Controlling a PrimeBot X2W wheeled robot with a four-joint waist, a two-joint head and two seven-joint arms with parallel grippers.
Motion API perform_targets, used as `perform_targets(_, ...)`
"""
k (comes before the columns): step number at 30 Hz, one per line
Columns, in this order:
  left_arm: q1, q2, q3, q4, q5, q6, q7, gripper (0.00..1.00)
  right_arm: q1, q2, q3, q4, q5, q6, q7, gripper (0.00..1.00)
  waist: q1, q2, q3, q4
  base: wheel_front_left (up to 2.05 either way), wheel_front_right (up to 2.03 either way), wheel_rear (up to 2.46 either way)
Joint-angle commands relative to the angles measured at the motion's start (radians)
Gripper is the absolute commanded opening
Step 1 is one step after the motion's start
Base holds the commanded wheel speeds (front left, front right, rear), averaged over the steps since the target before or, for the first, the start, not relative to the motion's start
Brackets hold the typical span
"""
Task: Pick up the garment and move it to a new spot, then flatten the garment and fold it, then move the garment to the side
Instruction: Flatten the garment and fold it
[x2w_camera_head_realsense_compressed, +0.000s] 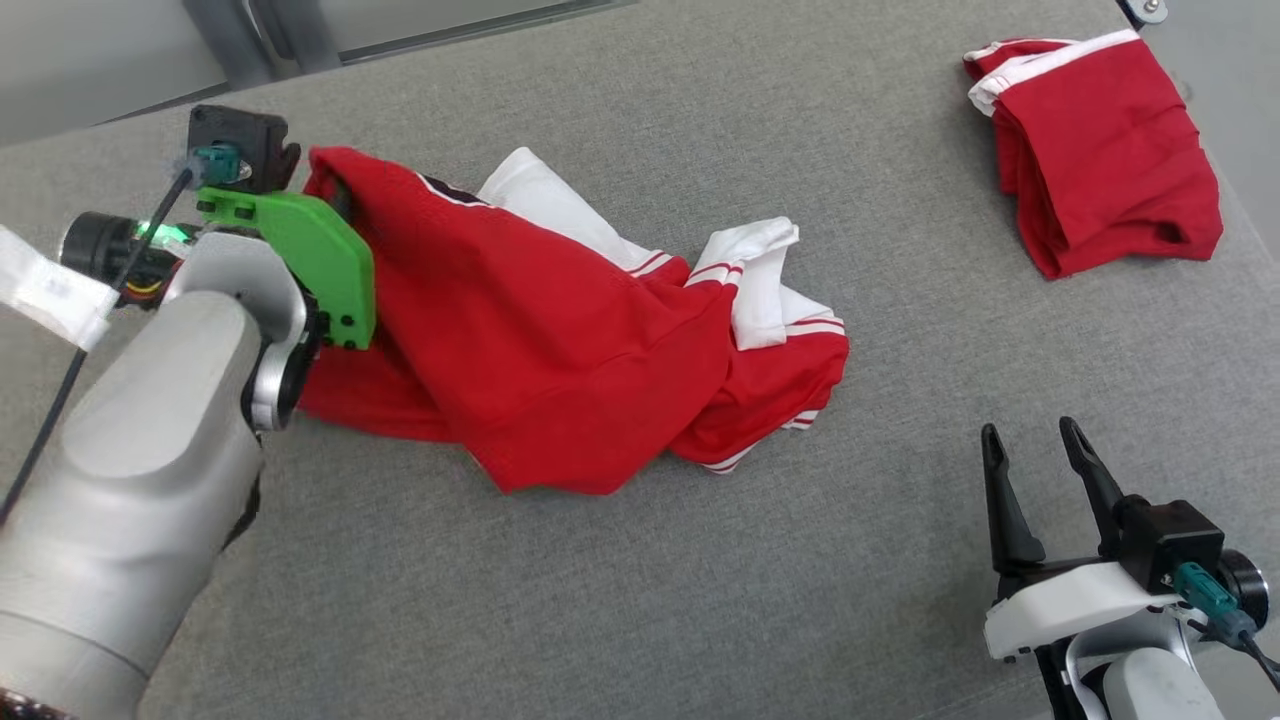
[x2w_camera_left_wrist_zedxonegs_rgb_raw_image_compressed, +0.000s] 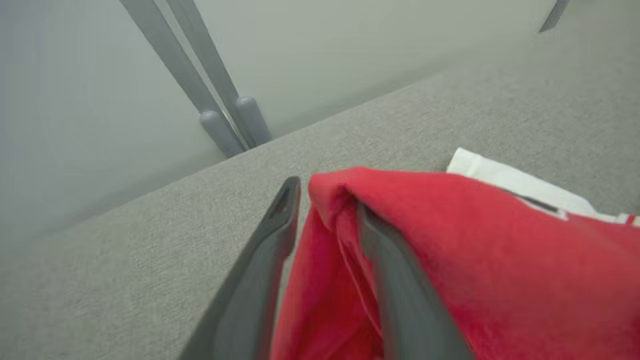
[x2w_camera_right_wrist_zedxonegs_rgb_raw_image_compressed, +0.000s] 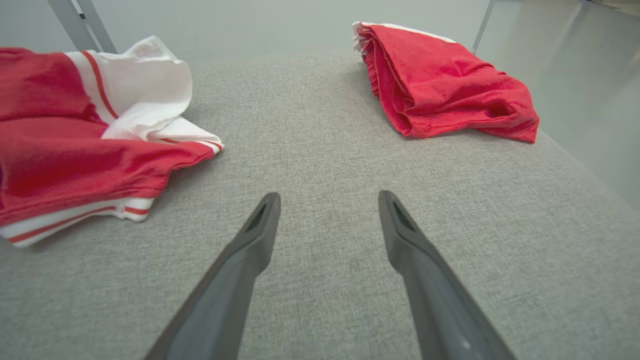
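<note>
Item: red-and-white garment (x2w_camera_head_realsense_compressed: 560, 340), crumpled left of centre on your grey table (x2w_camera_head_realsense_compressed: 640, 600), cloth draped over one finger of your left gripper (x2w_camera_left_wrist_zedxonegs_rgb_raw_image_compressed: 326, 196), jaws parted, likely releasing it there; right gripper (x2w_camera_head_realsense_compressed: 1029, 430) spread wide, idle near-right.

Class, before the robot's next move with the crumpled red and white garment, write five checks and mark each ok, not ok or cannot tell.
1. Jaws of the left gripper apart: ok.
2. Is the garment off the left fingers: not ok, cloth drapes over one.
3. Is the garment lying flat: not ok, crumpled.
4. Is the right gripper open, over bare table, apart from cloth: ok.
5. Is the second red garment apart from this one: ok.
</note>
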Motion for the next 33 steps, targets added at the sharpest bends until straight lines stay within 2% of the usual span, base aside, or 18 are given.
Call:
perform_targets(1, 0.003, -0.04, 0.018, 0.041, 0.003, 0.003, -0.109, 1.0, 0.012, -0.003, -0.007, -0.004, -0.005, 0.0, 0.0, 1.0, -0.0001, 0.0, -0.022, 0.027, 0.0, 0.0, 0.0)
perform_targets(5, 0.082, -0.09, 0.057, 0.041, -0.029, 0.008, -0.278, 1.0, 0.036, -0.008, -0.026, -0.003, -0.008, 0.0, 0.0, 1.0, -0.0001, 0.0, -0.063, 0.068, 0.0, 0.0, 0.0)
perform_targets(8, 0.191, -0.094, 0.087, -0.021, -0.061, 0.03, -0.349, 1.0, 0.055, -0.008, -0.033, -0.004, -0.008, 0.0, 0.0, 1.0, -0.0001, 0.0, -0.102, 0.089, 0.0, 0.0, 0.0)
perform_targets(14, 0.464, -0.055, 0.098, -0.223, -0.118, 0.097, -0.364, 1.0, 0.09, -0.007, -0.047, -0.016, -0.007, 0.0, 0.0, 1.0, -0.0001, 0.0, -0.135, 0.122, 0.0, 0.0, 0.0)
perform_targets(18, 0.565, -0.056, 0.052, -0.321, -0.13, 0.099, -0.315, 1.0, 0.096, -0.008, -0.052, -0.022, -0.005, 0.0, 0.0, 1.0, -0.0001, 0.0, -0.131, 0.14, 0.0, 0.0, 0.0)
perform_targets(27, 0.534, -0.115, -0.1, -0.245, -0.091, 0.03, -0.182, 1.0, 0.058, -0.009, -0.025, -0.015, 0.002, 0.0, 0.0, 1.0, -0.0001, 0.0, -0.118, 0.105, 0.0, 0.0, 0.0)
perform_targets(33, 0.486, -0.156, -0.089, -0.144, -0.091, 0.008, -0.226, 1.0, 0.067, -0.001, -0.027, -0.01, 0.006, 0.0, 0.0, 1.0, -0.0001, 0.0, -0.101, 0.068, 0.0, 0.0, 0.0)
